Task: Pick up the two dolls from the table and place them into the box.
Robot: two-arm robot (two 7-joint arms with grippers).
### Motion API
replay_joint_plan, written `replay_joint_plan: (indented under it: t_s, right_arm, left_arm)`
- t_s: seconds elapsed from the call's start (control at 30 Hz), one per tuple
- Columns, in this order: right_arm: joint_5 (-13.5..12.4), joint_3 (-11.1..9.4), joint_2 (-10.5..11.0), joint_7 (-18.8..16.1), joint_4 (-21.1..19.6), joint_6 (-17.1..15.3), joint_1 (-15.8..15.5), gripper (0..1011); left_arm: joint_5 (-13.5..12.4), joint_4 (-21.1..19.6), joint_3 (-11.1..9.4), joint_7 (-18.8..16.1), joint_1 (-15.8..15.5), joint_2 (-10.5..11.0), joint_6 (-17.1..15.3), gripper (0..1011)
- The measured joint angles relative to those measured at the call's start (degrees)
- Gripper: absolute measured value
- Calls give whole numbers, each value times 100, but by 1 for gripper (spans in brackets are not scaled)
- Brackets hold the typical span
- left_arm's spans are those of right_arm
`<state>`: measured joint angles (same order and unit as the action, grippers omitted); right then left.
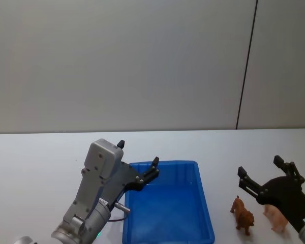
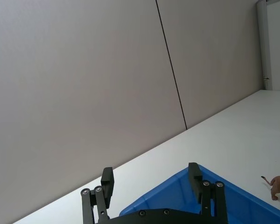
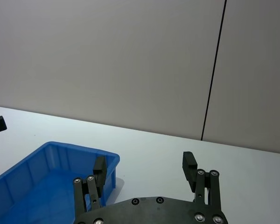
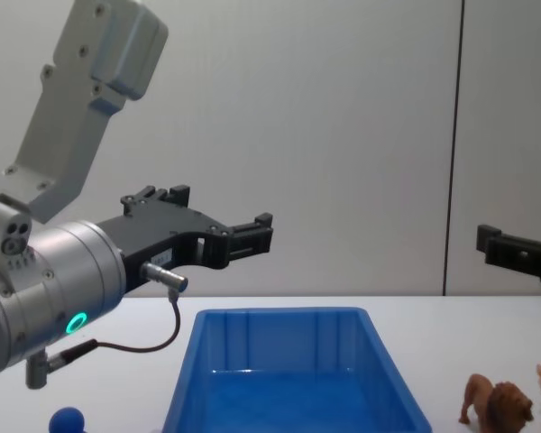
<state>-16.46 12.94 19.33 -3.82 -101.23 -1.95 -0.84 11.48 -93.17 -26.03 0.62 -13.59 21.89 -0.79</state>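
The box (image 1: 168,213) stands on the white table (image 1: 40,162), in front of the robot. Both dolls stand on the table at the right side of the box, outside of it. The brown lion (image 1: 242,213) is the nearer one to the box, close to its right wall but not touching it. The pale pink pig (image 1: 275,216) stands just beside the lion, on the side away from the box; the two are upright.

The left gripper (image 1: 138,152) hangs in the air above the far left corner of the box. Its fingers are spread apart and there is nothing between them. In the chest view it is well higher than the rim of the box.

The right gripper (image 1: 259,165) is at the right of the box, over the two dolls and above them. Its fingers are also spread wide and hold nothing; they touch neither doll.

A small blue ball (image 4: 68,420) lies on the table at the left of the box.
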Motion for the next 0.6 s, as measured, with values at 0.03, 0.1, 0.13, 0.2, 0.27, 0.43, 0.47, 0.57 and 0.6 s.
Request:
replay_joint_plan:
  t_s: [0.03, 0.1, 0.13, 0.2, 0.27, 0.43, 0.47, 0.57, 0.6]
  right_arm:
    - [0, 0, 0, 0, 0, 0, 0, 1001]
    - [0, 0, 0, 0, 0, 0, 0, 1001]
    - [0, 0, 0, 0, 0, 0, 0, 1001]
    - [0, 0, 0, 0, 0, 0, 0, 1001]
    - [0, 0, 0, 0, 0, 0, 0, 1001]
    - [0, 0, 0, 0, 0, 0, 0, 1001]
    - [0, 0, 0, 0, 0, 0, 0, 1001]
    - [0, 0, 0, 0, 0, 0, 0, 1001]
    - [0, 0, 0, 0, 0, 0, 0, 1001]
  left_arm:
    - [0, 0, 0, 0, 0, 0, 0, 1001]
    - [0, 0, 0, 0, 0, 0, 0, 1001]
    - [0, 0, 0, 0, 0, 0, 0, 1001]
    - [0, 0, 0, 0, 0, 0, 0, 1001]
    - [0, 0, 0, 0, 0, 0, 0, 1001]
    - [0, 0, 0, 0, 0, 0, 0, 1001]
    - [0, 0, 0, 0, 0, 0, 0, 1001]
    - [0, 0, 0, 0, 0, 0, 0, 1001]
    - [0, 0, 0, 0, 0, 0, 0, 1001]
